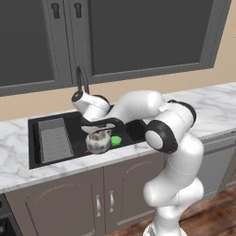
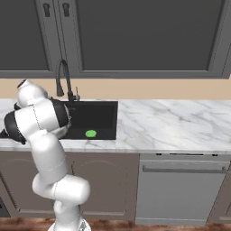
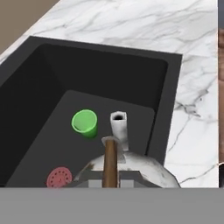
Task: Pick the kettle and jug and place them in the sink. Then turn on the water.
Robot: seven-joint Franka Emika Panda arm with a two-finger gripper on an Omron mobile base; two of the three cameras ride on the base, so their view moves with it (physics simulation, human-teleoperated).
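The silver kettle (image 1: 98, 143) hangs inside the black sink (image 1: 73, 120), near its front wall. My gripper (image 1: 97, 130) is shut on the kettle's arched handle from above. In the hand view the kettle (image 3: 140, 168) is right below the gripper (image 3: 110, 180), with its brown handle (image 3: 110, 159) running up the middle and its spout (image 3: 119, 126) pointing away. I cannot tell whether the kettle touches the basin floor. The dark curved faucet (image 1: 82, 79) rises behind the sink. The water is out of view.
A small green jug (image 3: 85, 123) stands on the basin floor beside the kettle, and a red drain (image 3: 59, 177) lies close by. A grey ribbed tray (image 1: 54, 138) fills the basin's left part. White marble counter (image 2: 171, 119) stretches to the right.
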